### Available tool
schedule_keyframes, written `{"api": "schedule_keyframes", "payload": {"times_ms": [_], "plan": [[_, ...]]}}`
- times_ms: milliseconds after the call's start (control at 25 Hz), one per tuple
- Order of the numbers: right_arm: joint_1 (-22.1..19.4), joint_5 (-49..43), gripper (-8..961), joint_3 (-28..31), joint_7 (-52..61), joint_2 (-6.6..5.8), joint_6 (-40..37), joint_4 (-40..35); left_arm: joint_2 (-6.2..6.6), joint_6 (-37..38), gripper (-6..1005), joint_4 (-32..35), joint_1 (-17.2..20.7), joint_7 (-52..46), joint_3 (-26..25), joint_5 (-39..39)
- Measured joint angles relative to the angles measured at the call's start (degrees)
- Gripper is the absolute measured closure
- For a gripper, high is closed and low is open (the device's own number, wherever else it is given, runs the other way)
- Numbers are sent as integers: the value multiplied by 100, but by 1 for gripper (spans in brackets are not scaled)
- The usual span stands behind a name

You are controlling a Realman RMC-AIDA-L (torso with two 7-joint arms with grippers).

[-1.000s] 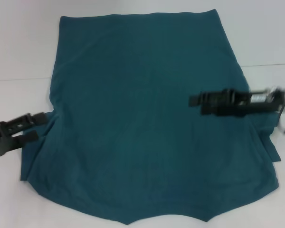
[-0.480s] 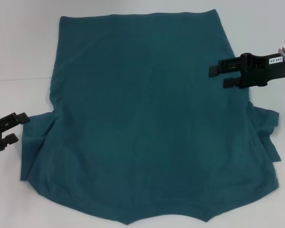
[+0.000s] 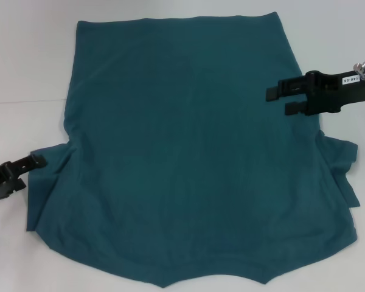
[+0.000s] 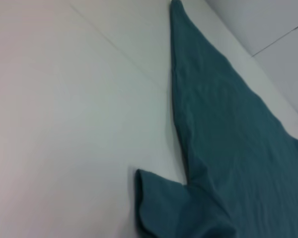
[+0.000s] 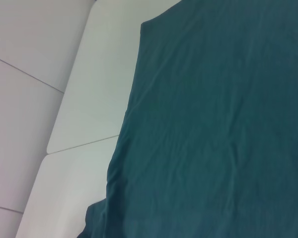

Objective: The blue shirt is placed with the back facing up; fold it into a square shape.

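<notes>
The blue shirt [image 3: 188, 152] was spread flat on the white table [image 3: 24, 61], both sleeves sticking out at the sides. In the head view, the left gripper [image 3: 36, 163] was seen at the left sleeve, jaws open, and the right gripper [image 3: 280, 100] above the shirt's right edge, jaws open and empty. The curled sleeve fold [image 4: 164, 208] was shown by the left wrist view.

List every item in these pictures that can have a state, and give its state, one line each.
blue shirt: spread flat on the white table, unfolded, both sleeves sticking out at the sides.
left tool: low at the tip of the shirt's left sleeve, fingers open, holding nothing.
right tool: above the shirt's right edge, fingers open, holding nothing.
white table: bears the shirt.
</notes>
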Motion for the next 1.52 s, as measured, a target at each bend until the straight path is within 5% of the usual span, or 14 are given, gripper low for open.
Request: {"api": "schedule_keyframes", "payload": {"times_ms": [880, 1280, 1520], "plan": [[-78, 35, 195, 51, 6, -33, -9, -8, -5, 84, 135, -94, -46, -123, 224, 106], [-95, 36, 195, 198, 6, -43, -30, 1, 0, 25, 342, -84, -78, -213, 228, 144], [-104, 36, 195, 227, 6, -43, -36, 24, 1, -9, 665, -72, -95, -282, 239, 254]]}}
